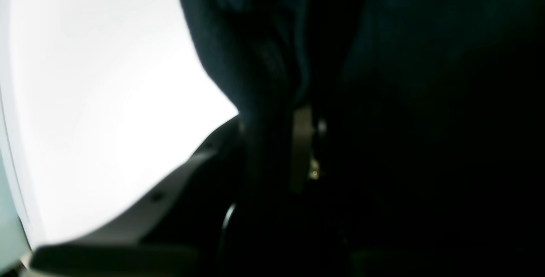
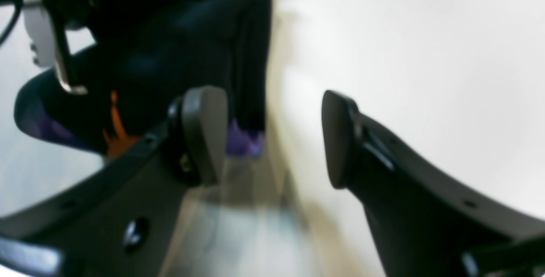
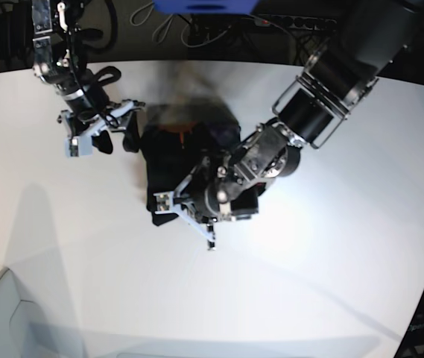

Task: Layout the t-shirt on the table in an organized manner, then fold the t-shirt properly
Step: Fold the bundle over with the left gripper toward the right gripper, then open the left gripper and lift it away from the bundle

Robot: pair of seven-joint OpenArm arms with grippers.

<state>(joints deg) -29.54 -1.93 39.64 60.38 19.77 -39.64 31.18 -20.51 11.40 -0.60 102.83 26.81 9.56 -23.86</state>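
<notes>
The t-shirt (image 3: 189, 145) is lying folded in a compact dark bundle on the table (image 3: 331, 283), with orange and purple print showing at its folds in the right wrist view. The left gripper (image 3: 197, 212) is holding cloth above the table at the near edge of the bundle; its jaws are standing narrow, and in the left wrist view black cloth is filling the space around them, apparently pinched between them. The right gripper (image 2: 272, 136) is hovering beside the far-left edge of the bundle. Its jaws are standing wide with nothing between them; the cloth is lying just outside one finger (image 2: 204, 134), and bare tabletop is showing between the pads.
</notes>
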